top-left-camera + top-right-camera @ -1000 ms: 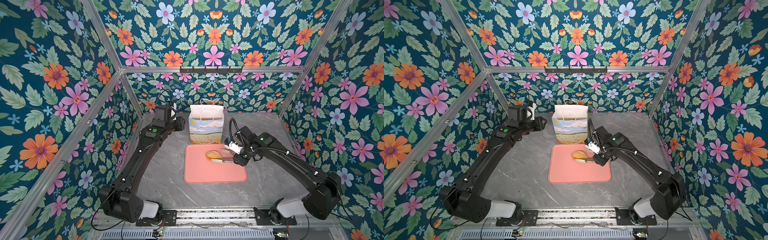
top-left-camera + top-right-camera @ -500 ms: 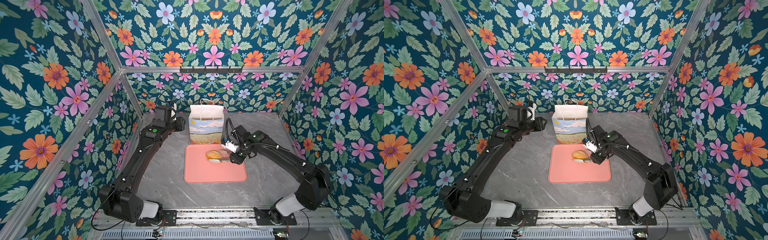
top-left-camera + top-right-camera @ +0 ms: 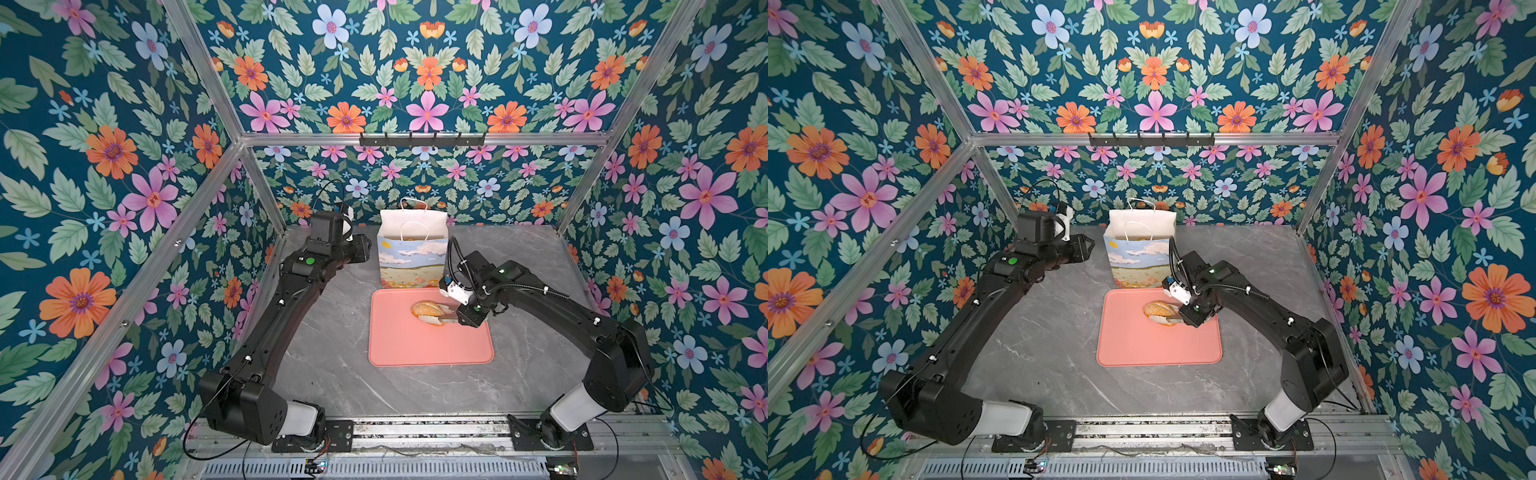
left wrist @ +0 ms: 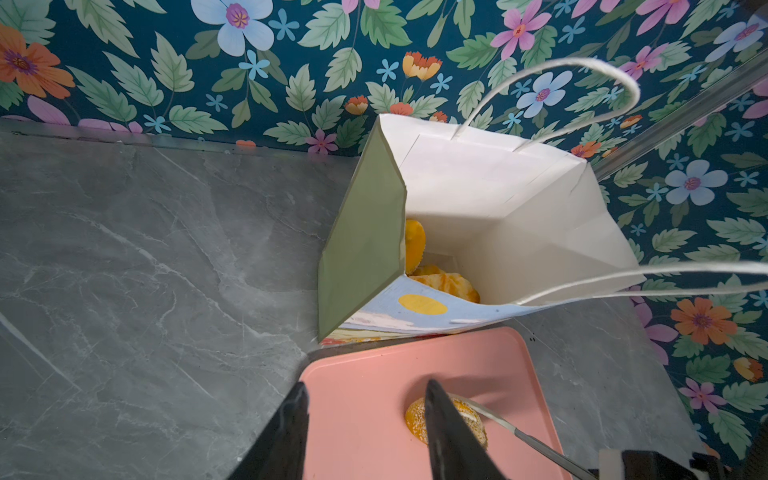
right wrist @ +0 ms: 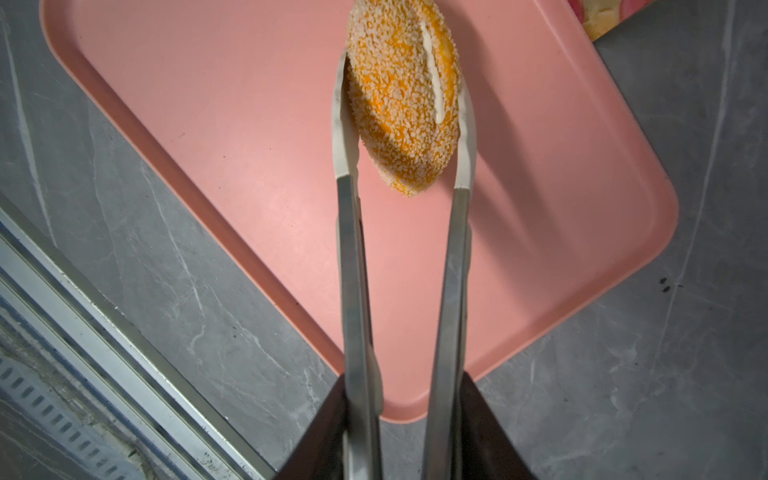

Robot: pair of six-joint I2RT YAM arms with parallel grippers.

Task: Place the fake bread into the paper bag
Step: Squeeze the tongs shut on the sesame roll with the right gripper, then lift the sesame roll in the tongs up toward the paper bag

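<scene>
The right gripper (image 5: 405, 440), mostly cut off, is clamping tongs (image 5: 351, 270) that are pinching a sesame roll (image 5: 403, 95) ahead of its jaws, over the pink tray (image 5: 208, 104). The left gripper (image 4: 365, 390) is gaping empty; beyond its jaws the paper bag (image 4: 478, 187) is half hiding other bread (image 4: 446, 282).

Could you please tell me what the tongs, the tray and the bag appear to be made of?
The tongs look like brushed steel, grey with a dull sheen, with matte white tips, probably silicone or plastic. The tray seems moulded pink plastic or silicone: smooth, matte, rounded rim. The bag looks like paper, with sharp creases and a flat white inside.
</scene>
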